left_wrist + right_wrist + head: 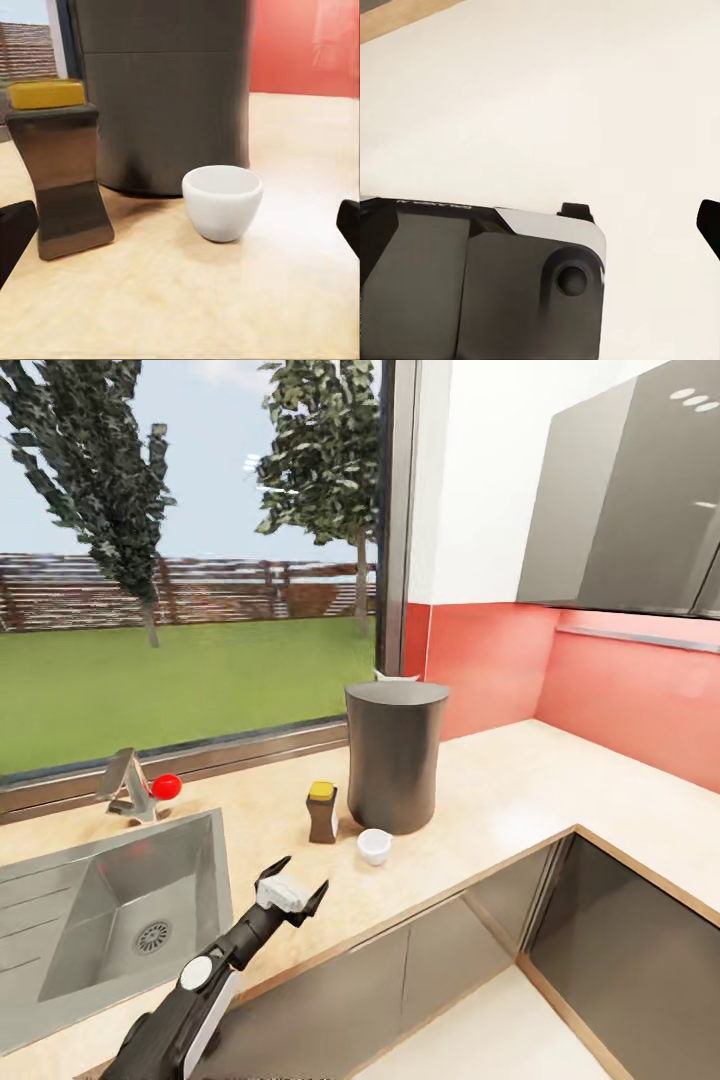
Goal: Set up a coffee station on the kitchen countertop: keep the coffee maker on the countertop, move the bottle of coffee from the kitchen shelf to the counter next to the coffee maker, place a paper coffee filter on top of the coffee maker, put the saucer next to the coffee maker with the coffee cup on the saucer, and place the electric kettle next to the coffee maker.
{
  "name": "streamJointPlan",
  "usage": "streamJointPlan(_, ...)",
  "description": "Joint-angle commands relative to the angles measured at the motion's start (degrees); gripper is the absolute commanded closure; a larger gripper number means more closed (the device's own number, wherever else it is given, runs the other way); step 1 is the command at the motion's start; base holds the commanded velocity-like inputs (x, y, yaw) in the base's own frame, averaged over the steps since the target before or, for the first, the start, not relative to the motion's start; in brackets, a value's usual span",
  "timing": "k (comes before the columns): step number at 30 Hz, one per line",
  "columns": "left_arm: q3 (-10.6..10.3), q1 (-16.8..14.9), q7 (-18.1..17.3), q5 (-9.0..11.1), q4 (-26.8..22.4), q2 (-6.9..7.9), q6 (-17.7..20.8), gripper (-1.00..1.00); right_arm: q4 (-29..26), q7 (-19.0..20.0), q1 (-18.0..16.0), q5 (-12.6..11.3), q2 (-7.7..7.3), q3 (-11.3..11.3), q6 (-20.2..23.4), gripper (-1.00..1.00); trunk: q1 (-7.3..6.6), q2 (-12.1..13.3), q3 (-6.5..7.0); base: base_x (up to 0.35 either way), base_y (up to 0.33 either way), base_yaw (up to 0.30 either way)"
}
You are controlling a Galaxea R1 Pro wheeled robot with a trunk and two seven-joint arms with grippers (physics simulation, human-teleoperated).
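Left gripper (pixel 297 884) spread, empty, near small white coffee cup (pixel 374 846); risks knocking cup or yellow-lidded coffee jar (pixel 322 812) beside tall grey coffee maker (pixel 395 756). Right jaws: cannot tell.

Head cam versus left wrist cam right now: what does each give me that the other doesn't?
Head view alone: the steel sink, the tap with its red knob, the window, and a pale tip above the coffee maker's top. Left wrist view alone: a close, low look at the coffee cup's side. Both: the coffee maker, bottle of coffee, coffee cup, countertop, and the open left gripper.
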Motion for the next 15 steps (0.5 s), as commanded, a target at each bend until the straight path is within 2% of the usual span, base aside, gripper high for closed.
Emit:
streamJointPlan(1,-0.2,0.0,-2.5,0.4,-0.7,0.4,1.3,-1.0,0.0,0.0,0.0,-0.1,-0.01,0.4,-0.2,-1.0,0.03,-0.1,-0.15,0.0,0.0,0.277)
streamJointPlan(3,-0.3,0.2,-6.8,0.3,-2.3,0.91,5.0,-1.0,0.0,0.0,0.0,-0.1,0.0,0.4,-0.2,-1.0,0.03,-0.1,-0.2,0.0,0.0,0.217)
streamJointPlan(4,-0.2,0.3,-11.5,0.3,-3.7,1.17,8.1,-1.0,0.0,0.0,0.0,-0.1,-0.01,0.4,-0.2,-1.0,0.03,-0.1,-0.2,0.0,0.0,0.073)
streamJointPlan(6,-0.1,0.3,-16.3,0.2,-4.7,1.33,10.0,-1.0,0.0,0.0,0.0,-0.1,0.0,0.4,-0.2,-1.0,0.03,-0.1,-0.21,0.0,0.0,0.038)
streamJointPlan(7,-0.1,0.4,-21.6,0.2,-5.5,2.98,11.6,-1.0,-0.1,0.0,0.0,0.0,0.0,0.5,-0.2,-1.0,0.03,-0.1,-0.21,0.0,0.0,0.003)
streamJointPlan(10,-0.1,0.4,-22.0,0.2,-5.5,3.56,11.8,-1.0,-0.1,0.0,0.0,-0.1,0.0,0.4,-0.2,-1.0,0.03,-0.1,-0.21,0.0,0.0,0.001)
streamJointPlan(15,-0.1,0.4,-21.9,0.2,-5.6,3.64,11.9,-1.0,-0.1,0.0,0.0,-0.2,0.08,0.3,-0.2,-1.0,0.03,-0.1,-0.21,0.0,0.0,0.0)
